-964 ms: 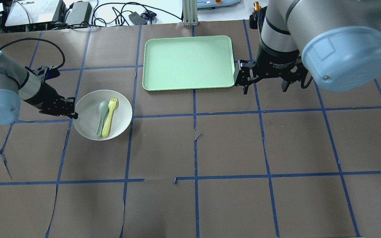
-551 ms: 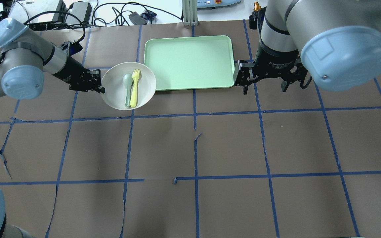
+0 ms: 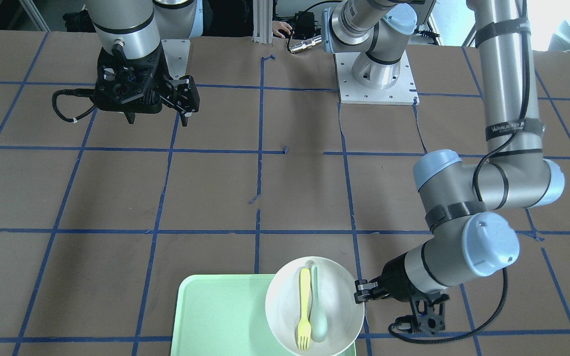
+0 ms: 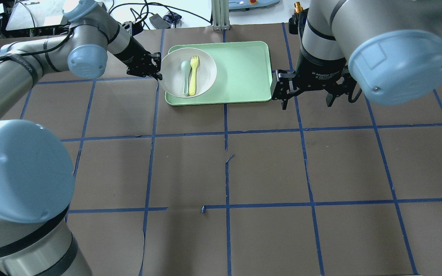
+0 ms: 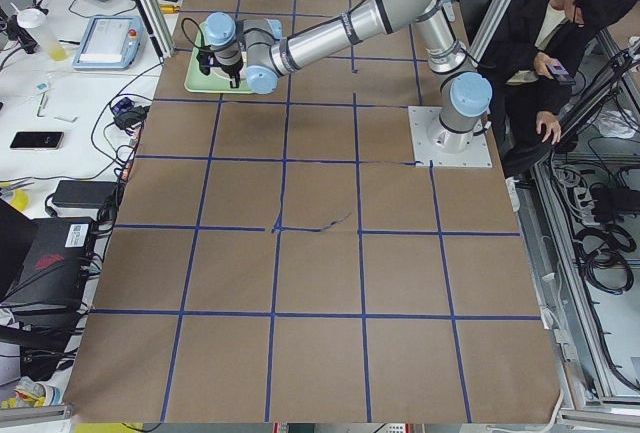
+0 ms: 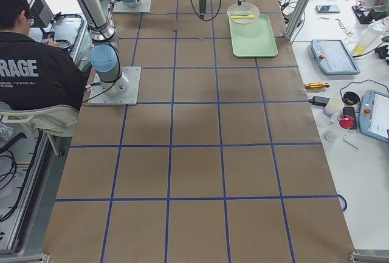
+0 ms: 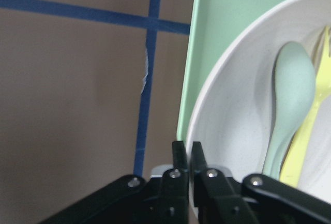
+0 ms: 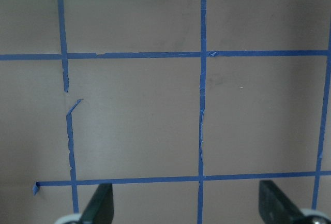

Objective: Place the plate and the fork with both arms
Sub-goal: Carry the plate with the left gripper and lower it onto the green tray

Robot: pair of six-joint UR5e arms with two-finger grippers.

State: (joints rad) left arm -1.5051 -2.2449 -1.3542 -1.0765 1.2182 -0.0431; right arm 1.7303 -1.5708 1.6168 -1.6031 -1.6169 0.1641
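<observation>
1. The round, shallow, off-white plate [image 4: 206, 62] sits over the left end of the large rectangular mint-green tray [image 4: 240, 73], at the far side of the brown, blue-taped table [image 4: 267, 168]. Its left edge sticks out past the tray's left rim.
2. The plate does not rest on the tray but is held above it.
3. The small pale-yellow plastic fork [image 4: 193, 76] lies inside the plate, tines pointing to the far side. It lies just right of the pale grey-green plastic spoon [image 4: 185, 76], the two handles side by side and touching.
4. The black two-finger left gripper [image 4: 159, 75] reaches in from the left and is clamped on the plate's left rim. In the left wrist view its fingers [image 7: 179, 154] stand close together with the rim [image 7: 207, 115] pinched between them.
5. The black two-finger right gripper [image 4: 307, 105] hangs over bare table just beyond the tray's right edge, apart from it.
6. Its jaws are spread wide with nothing between them; the right wrist view shows only taped table under the fingertips [image 8: 98, 206].
</observation>
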